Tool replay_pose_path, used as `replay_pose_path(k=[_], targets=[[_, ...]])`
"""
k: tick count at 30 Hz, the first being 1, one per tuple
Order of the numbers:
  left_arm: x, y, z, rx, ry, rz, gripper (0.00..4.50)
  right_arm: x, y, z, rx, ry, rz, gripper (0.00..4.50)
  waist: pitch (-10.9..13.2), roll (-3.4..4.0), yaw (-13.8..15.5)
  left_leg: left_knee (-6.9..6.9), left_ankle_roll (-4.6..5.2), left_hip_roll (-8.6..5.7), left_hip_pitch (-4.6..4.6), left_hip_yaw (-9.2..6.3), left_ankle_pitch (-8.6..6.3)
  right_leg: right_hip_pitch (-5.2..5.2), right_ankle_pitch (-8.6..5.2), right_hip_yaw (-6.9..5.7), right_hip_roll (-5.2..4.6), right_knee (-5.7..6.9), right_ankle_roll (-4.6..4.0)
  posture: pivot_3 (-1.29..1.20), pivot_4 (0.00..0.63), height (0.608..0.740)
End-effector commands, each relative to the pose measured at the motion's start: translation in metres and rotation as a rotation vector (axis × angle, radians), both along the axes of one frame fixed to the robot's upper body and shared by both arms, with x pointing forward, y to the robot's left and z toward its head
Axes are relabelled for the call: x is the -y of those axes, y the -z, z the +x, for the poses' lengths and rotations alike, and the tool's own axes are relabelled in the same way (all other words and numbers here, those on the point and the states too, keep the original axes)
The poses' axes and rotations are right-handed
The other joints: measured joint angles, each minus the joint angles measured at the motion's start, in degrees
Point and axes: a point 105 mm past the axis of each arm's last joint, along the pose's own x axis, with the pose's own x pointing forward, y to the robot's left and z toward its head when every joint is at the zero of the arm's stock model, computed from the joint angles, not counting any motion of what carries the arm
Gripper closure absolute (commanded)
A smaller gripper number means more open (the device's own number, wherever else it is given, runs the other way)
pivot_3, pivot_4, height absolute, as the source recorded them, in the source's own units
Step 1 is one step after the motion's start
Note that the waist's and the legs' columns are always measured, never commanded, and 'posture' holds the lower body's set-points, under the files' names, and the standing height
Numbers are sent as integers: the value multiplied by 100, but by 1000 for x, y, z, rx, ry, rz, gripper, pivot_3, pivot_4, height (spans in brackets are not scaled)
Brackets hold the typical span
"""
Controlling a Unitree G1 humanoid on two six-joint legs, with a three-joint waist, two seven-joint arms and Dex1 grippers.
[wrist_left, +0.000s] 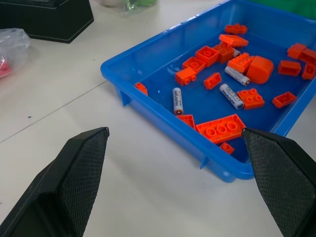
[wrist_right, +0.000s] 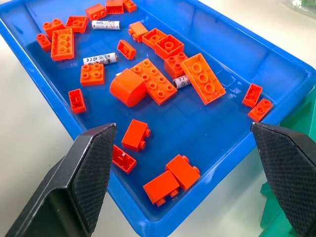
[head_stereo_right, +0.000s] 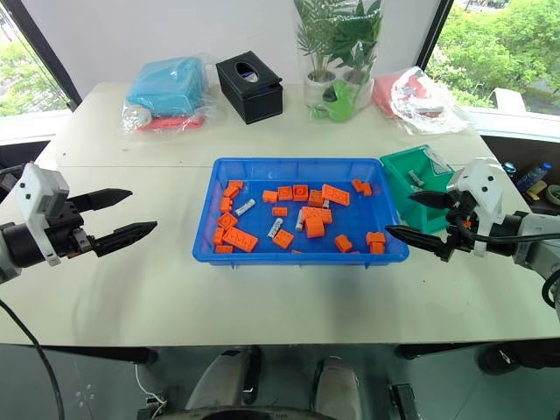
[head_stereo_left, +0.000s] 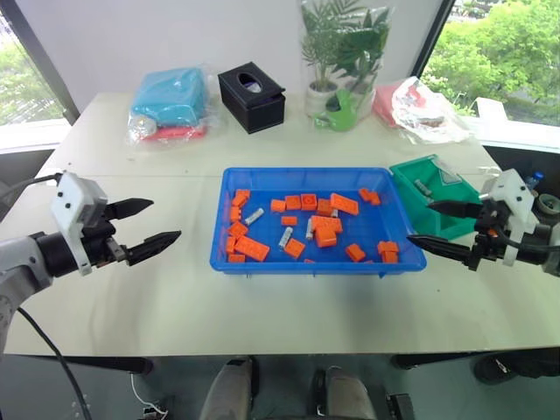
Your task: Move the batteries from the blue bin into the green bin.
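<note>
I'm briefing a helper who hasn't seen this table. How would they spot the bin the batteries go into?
Find the wide blue bin of orange bricks in the middle of the table. The green bin stands right against its end on the robot's right. It is much smaller, deeper and teal-green, with a battery already inside.

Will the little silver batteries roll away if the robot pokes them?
Probably a little. The batteries are smooth, round and lying on their sides, so a poke may roll them. The orange bricks crowding the blue bin would likely stop them. They look stiff and slippery to pinch.
</note>
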Motion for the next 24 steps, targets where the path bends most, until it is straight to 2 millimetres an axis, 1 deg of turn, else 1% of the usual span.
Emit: replay_pose_path(k=[1, 8, 11, 14, 17, 19, 21, 23, 24], targets=[[3, -12, -1, 59, 11, 10, 0, -1, -10, 0, 48, -11, 0, 44, 2, 3, 0, 0, 0, 0, 0, 0, 0, -1, 0, 0, 0, 0, 0, 0, 150, 661], [8, -11, 2, 55, 25, 2, 0, 2, -11, 3, 66, 10, -12, 44, -11, -17, 8, 7, 0, -2, 10, 8, 1, 2, 9, -5, 5, 8, 6, 0, 150, 661], [13, -12, 5, 70, 36, 9, 0, 2, -11, 8, 78, 5, -27, 44, -12, -19, 9, 9, 0, -3, 11, 15, 2, 3, 12, -5, 11, 7, 5, 0, 150, 661], [19, -12, 6, 68, 56, -4, 0, 0, -19, 18, 104, -4, -41, 44, -12, -20, -1, 13, 0, -4, 17, 33, 2, 7, 23, 0, 8, 8, 6, 0, 150, 661], [26, -9, 1, 36, 97, -43, 0, -6, -26, 23, 96, -44, -15, 44, -11, -20, -9, 13, 0, -1, 21, 44, 2, 3, 19, 5, 5, 8, 15, 0, 150, 661], [30, -7, -2, 27, 116, -29, 0, -13, -28, 28, 106, -80, -23, 44, -12, -22, -4, 13, 0, 4, 25, 44, 2, 4, 21, 5, 6, 9, 14, 0, 150, 661], [32, -7, -2, 32, 124, -16, 0, -26, -29, 36, 128, -127, -48, 44, -12, -21, -9, 12, 0, 7, 27, 44, 2, 4, 22, 5, 5, 10, 11, 0, 150, 661], [36, -9, -4, 27, 151, -21, 0, -48, -31, 46, 146, -201, -43, 44, -11, -21, -27, 11, 0, 9, 29, 44, 2, 2, 25, 6, 4, 11, 5, 0, 150, 661], [37, -8, -4, 23, 159, -12, 0, -62, -33, 53, 159, -246, -38, 44, -11, -21, -46, 11, 0, 10, 29, 45, 2, -1, 27, 6, 4, 12, 3, 0, 150, 661]])
